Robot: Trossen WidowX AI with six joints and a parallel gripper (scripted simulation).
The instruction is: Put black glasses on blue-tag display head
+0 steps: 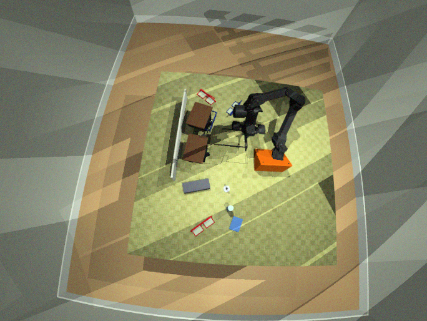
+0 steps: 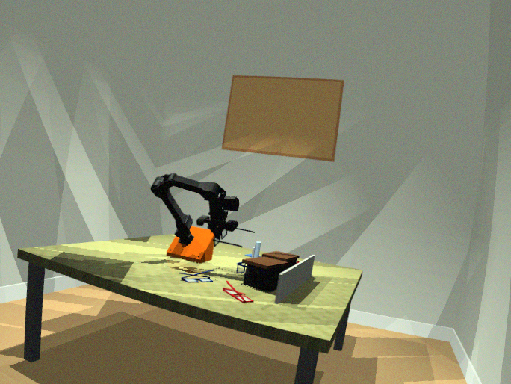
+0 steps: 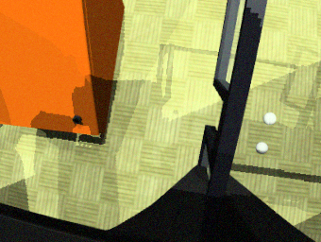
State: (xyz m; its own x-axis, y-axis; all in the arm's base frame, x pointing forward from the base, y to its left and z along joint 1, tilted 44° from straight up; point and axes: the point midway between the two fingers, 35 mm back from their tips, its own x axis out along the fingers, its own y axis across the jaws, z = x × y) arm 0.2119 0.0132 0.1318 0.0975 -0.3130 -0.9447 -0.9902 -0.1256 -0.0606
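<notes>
Step in hand: you are carrying the black glasses [image 1: 229, 146] toward the heads; nothing is placed yet.
Hand: your hand [image 1: 245, 135] is clamped on the glasses' frame, seen as a dark bar [image 3: 241, 79] in the wrist view.
Glasses: held above the bench [image 1: 296, 220], centre of the top view, temples pointing left at the lower head [image 1: 196, 148].
Heads: two brown-topped heads stand left of centre against a grey panel [image 1: 178, 134]; the upper head [image 1: 199, 115] already wears blue glasses [image 1: 212, 120].
Next move: you need to confirm the blue tag, square the frame to that face, and slide the temples past the ears without nudging the neighbour.
Writing: none readable; I cannot make out either tag.
</notes>
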